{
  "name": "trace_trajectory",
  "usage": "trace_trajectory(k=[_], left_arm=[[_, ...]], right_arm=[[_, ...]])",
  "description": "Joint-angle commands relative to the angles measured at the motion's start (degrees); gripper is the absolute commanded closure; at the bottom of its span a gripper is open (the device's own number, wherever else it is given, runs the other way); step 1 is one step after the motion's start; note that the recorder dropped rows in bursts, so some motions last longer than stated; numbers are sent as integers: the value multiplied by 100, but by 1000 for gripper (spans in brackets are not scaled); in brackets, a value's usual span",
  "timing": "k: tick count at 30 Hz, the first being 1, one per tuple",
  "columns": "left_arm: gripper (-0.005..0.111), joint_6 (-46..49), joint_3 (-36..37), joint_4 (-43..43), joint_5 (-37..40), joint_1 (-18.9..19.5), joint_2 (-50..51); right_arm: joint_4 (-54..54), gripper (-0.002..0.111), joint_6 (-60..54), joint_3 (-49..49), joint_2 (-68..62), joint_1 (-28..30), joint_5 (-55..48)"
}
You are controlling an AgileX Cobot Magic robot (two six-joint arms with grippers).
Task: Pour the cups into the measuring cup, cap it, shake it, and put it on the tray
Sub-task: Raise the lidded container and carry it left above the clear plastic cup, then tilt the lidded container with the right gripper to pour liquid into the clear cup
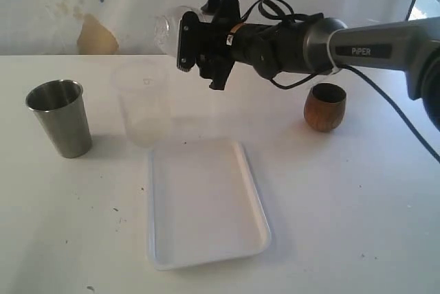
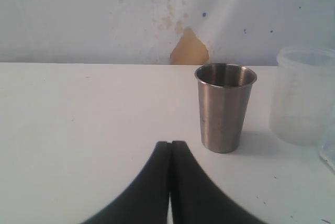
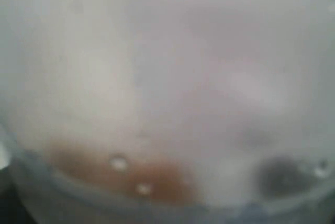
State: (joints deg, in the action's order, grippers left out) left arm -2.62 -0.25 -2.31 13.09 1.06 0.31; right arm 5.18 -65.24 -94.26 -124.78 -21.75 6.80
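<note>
Right pincer (image 1: 185,38), raised above the table (image 1: 357,225) on a level arm: spread wide and clamped across a clear cup (image 1: 170,29), turned on its side, rounded end jutting past the fingers; from the wrist, only a blurred wet wall with droplets. Below that pincer and just past its tips, the measuring cup, cloudy, upright. Lower and nearer the viewer, the white tray (image 1: 206,205), flat on the table. Back under the arm, the wooden cup (image 1: 324,107), upright. Farthest out beyond the rounded end, the steel cup (image 1: 58,119), upright. Left pincer (image 2: 169,144): tips pressed together, high over the table, steel cup near and ahead of it, not touching.
</note>
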Motion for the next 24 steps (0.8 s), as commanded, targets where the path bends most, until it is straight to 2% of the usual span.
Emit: trace_trajectory(k=[1,24], left_arm=[[107,-6,25,35,-37,-18,-31],[107,-6,25,35,-58,-18,-31]], right_arm=[[-35,108,-11,-230,-9,-5,-64],[-27,108,-2472,-589,3,-17,-29]])
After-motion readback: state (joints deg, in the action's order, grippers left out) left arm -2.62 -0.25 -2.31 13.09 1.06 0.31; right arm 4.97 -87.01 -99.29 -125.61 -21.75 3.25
